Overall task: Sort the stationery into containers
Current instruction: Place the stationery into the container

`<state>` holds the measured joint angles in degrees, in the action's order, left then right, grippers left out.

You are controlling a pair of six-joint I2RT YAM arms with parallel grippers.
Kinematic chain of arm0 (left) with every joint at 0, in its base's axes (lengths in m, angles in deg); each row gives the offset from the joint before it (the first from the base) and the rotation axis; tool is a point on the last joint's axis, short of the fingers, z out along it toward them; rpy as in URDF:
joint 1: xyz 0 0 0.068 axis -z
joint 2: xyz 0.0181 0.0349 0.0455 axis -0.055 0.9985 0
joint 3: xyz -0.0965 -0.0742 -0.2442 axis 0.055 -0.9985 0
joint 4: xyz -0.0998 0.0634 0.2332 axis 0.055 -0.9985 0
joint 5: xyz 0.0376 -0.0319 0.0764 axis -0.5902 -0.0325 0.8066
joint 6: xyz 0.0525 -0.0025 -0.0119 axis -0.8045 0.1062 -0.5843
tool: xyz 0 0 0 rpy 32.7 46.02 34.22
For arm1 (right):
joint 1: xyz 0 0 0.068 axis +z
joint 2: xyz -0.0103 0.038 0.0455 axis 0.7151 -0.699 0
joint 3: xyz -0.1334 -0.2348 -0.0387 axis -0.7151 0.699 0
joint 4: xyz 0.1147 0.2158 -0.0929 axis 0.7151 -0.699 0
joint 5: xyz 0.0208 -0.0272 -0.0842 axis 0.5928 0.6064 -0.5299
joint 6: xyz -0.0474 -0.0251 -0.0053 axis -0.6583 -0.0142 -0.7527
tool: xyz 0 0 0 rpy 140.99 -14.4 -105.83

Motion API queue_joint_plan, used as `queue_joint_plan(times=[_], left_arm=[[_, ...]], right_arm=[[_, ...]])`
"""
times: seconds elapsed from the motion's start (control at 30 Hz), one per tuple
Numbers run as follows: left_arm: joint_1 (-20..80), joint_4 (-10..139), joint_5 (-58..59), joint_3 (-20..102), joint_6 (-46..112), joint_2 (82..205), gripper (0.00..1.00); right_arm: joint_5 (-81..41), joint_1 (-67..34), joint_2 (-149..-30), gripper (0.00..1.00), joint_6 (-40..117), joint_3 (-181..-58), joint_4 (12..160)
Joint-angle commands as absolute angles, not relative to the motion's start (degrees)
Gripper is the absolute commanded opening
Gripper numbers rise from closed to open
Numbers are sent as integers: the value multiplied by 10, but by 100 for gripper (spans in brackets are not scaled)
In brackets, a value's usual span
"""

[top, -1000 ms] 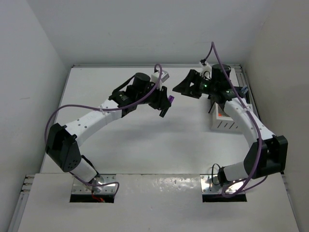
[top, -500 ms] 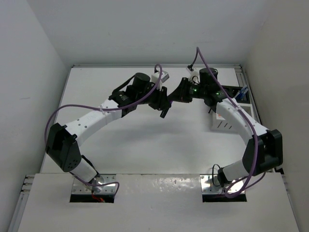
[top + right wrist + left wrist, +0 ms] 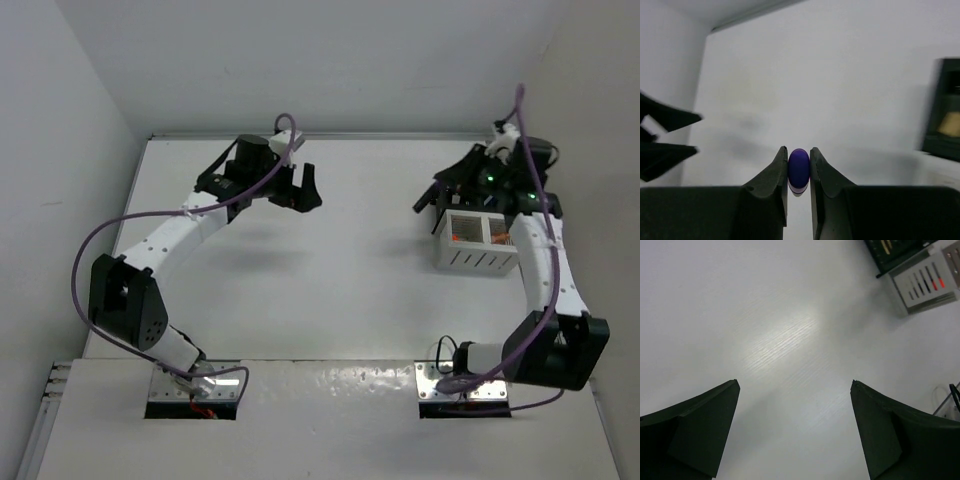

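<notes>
Purple highlighter [image 3: 799, 168] pinched; right-wrist and top views

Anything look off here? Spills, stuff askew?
Nothing stands out. The white box sits upright, the right gripper pinches a purple highlighter cleanly, and the left gripper is open and empty.

You have a broad bare stretch of table [image 3: 350, 270] between the two arms, and a gripper can cross it unhindered. On the right side, the white slatted box [image 3: 478, 258] and the black organiser [image 3: 900, 250] just behind it stand close to the right wall [image 3: 590, 110]. The right gripper [image 3: 430, 203], pinched on a purple highlighter [image 3: 799, 167], hangs at their left edge. The left gripper [image 3: 300, 188], jaws wide, hovers near the back wall [image 3: 320, 70] — only bare table shows beneath it.
</notes>
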<state>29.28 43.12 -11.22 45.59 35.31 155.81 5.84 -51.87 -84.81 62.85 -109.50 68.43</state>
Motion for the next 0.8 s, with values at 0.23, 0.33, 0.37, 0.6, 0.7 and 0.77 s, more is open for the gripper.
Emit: queue_joint_plan(times=[0.23,0.33,0.37,0.6,0.7,0.77], left_arm=[[221,390,-154,474,295,1565,100],[214,388,-152,473,292,1568,100],[212,386,-150,474,288,1568,100],[192,390,-124,446,282,1544,100],[180,383,-111,447,278,1534,100],[163,369,-110,449,290,1534,100]], right_arm=[[-27,-669,-814,0,365,-1081,681],[-41,-672,-823,0,348,-1068,695],[-48,-672,-824,0,345,-1058,702],[-48,-660,-833,0,335,-1016,693],[-46,-654,-834,40,343,-1013,665],[-48,-649,-841,68,359,-1025,630]])
